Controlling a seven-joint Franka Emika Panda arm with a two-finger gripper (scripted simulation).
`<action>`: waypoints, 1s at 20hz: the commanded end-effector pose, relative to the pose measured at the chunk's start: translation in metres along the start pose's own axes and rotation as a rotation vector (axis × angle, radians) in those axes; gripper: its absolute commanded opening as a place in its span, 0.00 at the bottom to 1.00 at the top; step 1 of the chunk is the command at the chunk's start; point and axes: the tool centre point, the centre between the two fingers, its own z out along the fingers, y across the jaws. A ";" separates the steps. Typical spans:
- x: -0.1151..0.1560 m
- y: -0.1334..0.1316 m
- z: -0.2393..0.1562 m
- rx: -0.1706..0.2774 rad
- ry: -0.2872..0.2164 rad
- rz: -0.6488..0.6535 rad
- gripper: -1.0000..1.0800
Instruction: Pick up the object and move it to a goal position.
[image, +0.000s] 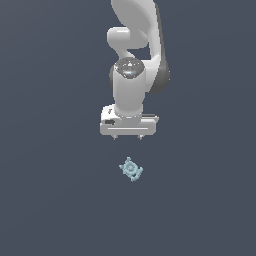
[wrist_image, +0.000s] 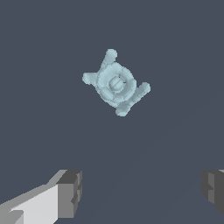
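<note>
Object: a tiny pale light-blue knobby piece lying on the flat dark blue-grey surface, a little below the centre of the exterior frame and very slightly right of the middle. It has a round middle made of raised rings, and small lobes stick out from its rim. In the wrist view the object shows more plainly, in the upper middle of that frame: a ringed disc with a small hub, and four short rounded lobes pointing outward at slants. Nothing touches it; bare surface lies all around it.

Above it in the exterior frame hangs the gripper, pointing downward, its two short fingertips showing as small stubs under the wide pale hand block. The tips sit well apart from each other, and a clear gap of dark surface separates them from the object below. In the wrist view the gripper appears at the lower edge of the frame, one grey finger pad at the lower left with a pale body behind it and the other at the lower right edge. The jaws stand spread wide and hold nothing; the object lies outside the gap between them.

From the hand block the white arm rises toward the top centre of the exterior frame, through a rounded wrist joint with a shiny grey cap, and runs out of the picture.
</note>
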 end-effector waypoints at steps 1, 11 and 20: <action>0.000 0.000 0.000 0.000 0.000 0.000 0.96; 0.005 -0.025 -0.005 -0.002 0.010 -0.080 0.96; 0.009 -0.024 -0.003 -0.002 0.009 -0.104 0.96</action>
